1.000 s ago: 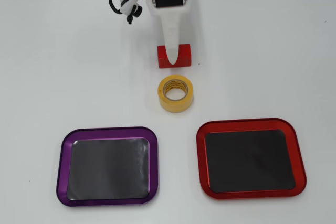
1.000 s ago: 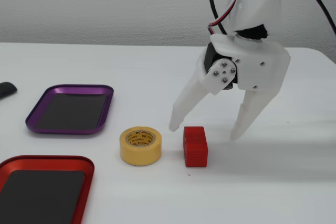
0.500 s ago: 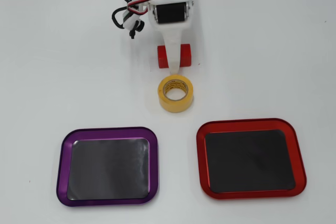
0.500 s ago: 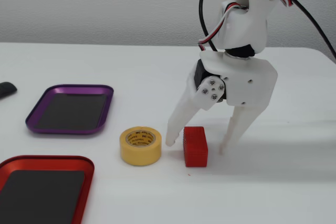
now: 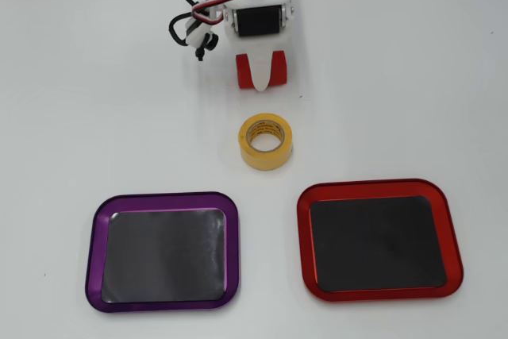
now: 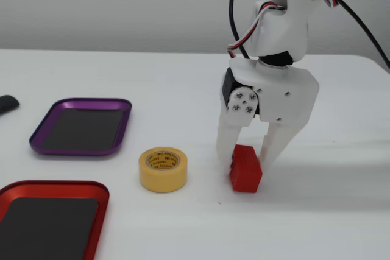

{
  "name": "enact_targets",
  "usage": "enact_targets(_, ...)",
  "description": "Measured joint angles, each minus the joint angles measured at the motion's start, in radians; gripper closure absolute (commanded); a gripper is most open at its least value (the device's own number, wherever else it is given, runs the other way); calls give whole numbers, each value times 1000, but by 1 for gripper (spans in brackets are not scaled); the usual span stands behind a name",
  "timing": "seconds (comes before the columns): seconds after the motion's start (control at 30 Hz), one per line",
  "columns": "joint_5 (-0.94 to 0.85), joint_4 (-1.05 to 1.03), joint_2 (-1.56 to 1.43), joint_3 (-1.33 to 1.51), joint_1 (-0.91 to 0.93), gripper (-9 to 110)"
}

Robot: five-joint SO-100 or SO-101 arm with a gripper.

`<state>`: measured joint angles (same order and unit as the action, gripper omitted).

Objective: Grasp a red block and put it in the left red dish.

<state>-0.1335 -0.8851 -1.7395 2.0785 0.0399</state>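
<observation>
In the fixed view, nearest the camera, the left red dish (image 6: 49, 223) is sitting at the bottom-left corner, its dark floor bare. In the overhead view this same dish (image 5: 377, 295) is lying at the lower right, so the 2 views are giving it opposite sides. Just beyond it the yellow tape roll (image 6: 163, 169) is standing on the table, near the block but apart from it. To the right of the roll the red block (image 6: 245, 168) is sitting between the 2 white fingers of the gripper (image 6: 247, 160). The jaws are standing narrowed, about as wide as the block, and look to be pinching its sides. The block seems slightly skewed, and I cannot tell whether it is resting on the table or is just off it. Farther back the purple tray (image 6: 82, 127) is lying empty, and the arm (image 6: 286, 22) is rising behind everything.

By my judgement the grasp is being made or has only just been made. The lift, the carry past the tape roll and the release into the red dish are all remaining.
</observation>
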Motion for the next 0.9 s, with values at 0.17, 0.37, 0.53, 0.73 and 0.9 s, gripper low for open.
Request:
enact_targets(0.17, 0, -38, -181, -5, -20, 102)
enact_targets(0.37, -74, 49, -497, 43, -187, 102)
enact_targets(0.53, -127, 272, -618, 150, -279, 102)
enact_targets(0.73, -161, 557, -454, 184, -287, 102)
enact_targets(0.9, -163, 655, -153, 41, -290, 102)
